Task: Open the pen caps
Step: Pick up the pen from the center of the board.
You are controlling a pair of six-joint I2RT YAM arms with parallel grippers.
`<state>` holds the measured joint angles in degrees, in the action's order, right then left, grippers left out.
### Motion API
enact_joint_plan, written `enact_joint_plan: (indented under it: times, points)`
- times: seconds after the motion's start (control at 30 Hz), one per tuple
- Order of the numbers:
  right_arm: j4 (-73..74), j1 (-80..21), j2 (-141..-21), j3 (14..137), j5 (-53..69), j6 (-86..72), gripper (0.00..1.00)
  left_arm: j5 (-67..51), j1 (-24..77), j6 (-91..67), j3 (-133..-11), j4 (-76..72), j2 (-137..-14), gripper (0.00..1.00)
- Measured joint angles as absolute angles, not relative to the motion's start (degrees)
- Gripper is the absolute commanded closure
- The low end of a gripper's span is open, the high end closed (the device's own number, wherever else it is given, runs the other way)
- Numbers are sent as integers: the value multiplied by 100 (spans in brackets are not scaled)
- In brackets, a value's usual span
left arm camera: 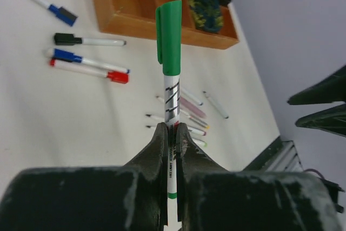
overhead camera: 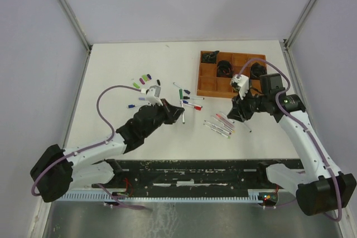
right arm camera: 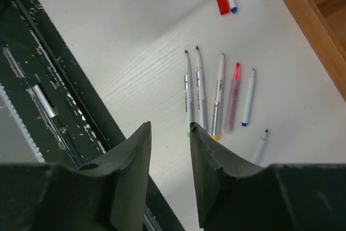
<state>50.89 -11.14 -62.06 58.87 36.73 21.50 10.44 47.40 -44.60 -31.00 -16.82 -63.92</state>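
Note:
My left gripper (left arm camera: 172,129) is shut on the white barrel of a pen (left arm camera: 172,98) that still wears its green cap (left arm camera: 170,36), held above the table. In the top view this gripper (overhead camera: 179,113) is at the table's middle. My right gripper (right arm camera: 169,126) is open and empty, hovering over a row of uncapped pens (right arm camera: 217,94). In the top view it (overhead camera: 234,114) is right of centre above those pens (overhead camera: 220,124). Capped pens, black (left arm camera: 86,40), blue (left arm camera: 86,60) and red (left arm camera: 92,71), lie on the table. Loose caps (overhead camera: 143,79) lie at the left.
A brown compartment tray (overhead camera: 207,85) holding dark objects stands at the back right; it also shows in the left wrist view (left arm camera: 162,25). The black base rail (right arm camera: 48,79) runs along the table's near edge. More capped pens (overhead camera: 188,102) lie mid-table.

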Motion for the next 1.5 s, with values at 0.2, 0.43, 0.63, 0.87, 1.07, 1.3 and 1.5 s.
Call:
enact_joint_plan:
  times: [0.2,0.43,0.63,0.87,1.07,1.3,1.5]
  points:
    - [4606,-1114,-5802,5647,4899,1892,39,932,5087,-4460,-2401,-3603,-6093,97]
    - [2364,-1116,-5284,4703,6265,237,24,906,5616,-4447,-2311,-5395,-6499,97]
    - [1621,-1116,-5205,4311,6600,-519,20,1133,6285,-4206,-2453,-6442,-7271,97]
    - [1072,-1118,-5148,4163,6777,-1208,23,1500,6665,-3793,-2845,-7201,-7802,97]
    - [910,-1120,-5260,4150,6873,-1675,28,1688,6759,-3546,-3028,-7557,-8119,97]
    - [714,-1164,-5275,4132,6845,-2115,45,1800,6779,-3389,-3105,-7828,-8447,97]
    - [701,-1240,-5413,4132,6785,-2237,55,1802,6818,-3310,-3177,-8060,-8576,97]
